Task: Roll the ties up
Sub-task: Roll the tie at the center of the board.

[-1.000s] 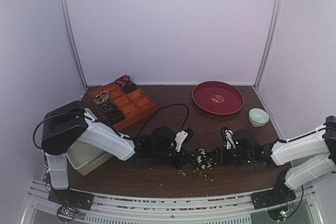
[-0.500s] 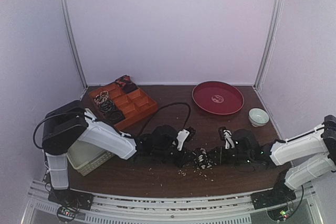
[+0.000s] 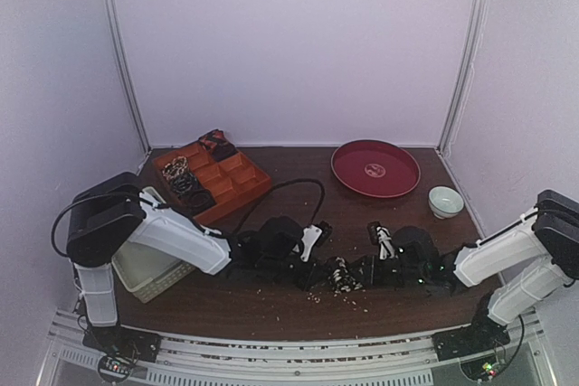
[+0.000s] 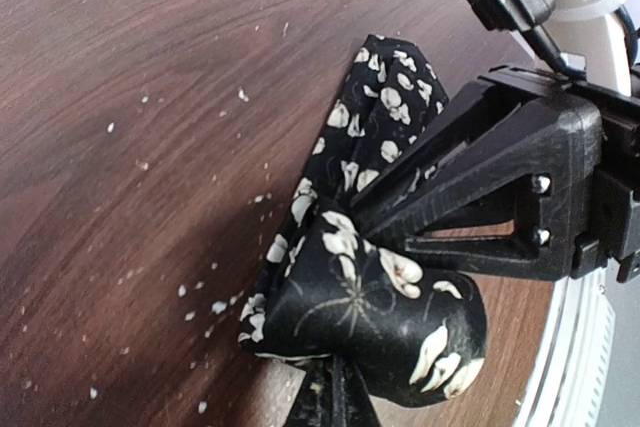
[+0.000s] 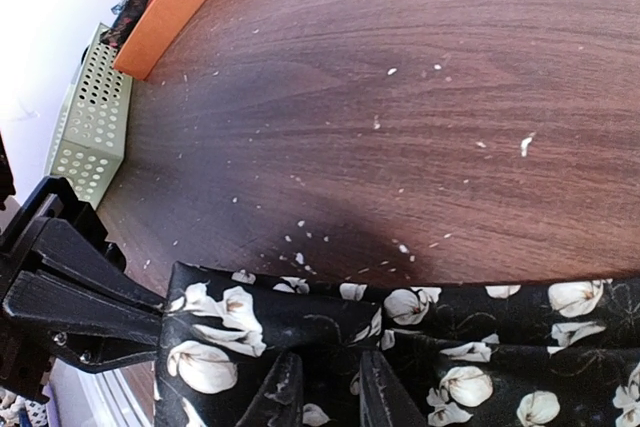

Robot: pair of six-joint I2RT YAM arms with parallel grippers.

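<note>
Nudged left a bit since a second ago, right arm (image 3: 493, 255) leaning in. Orange compartment tray (image 3: 237, 176) back-left, rolled ties (image 3: 185, 183) in its left slots. Mid-table (image 3: 271, 305): black floral tie (image 4: 370, 297), pinched tight by left gripper (image 4: 328, 397) and right gripper (image 5: 322, 387) both.

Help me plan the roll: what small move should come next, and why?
Probably the right gripper should wrap its pinched length over the rolled end. The left gripper clamps that end of the tie, the right one pinches close beside it, and loose strip trails off.
</note>
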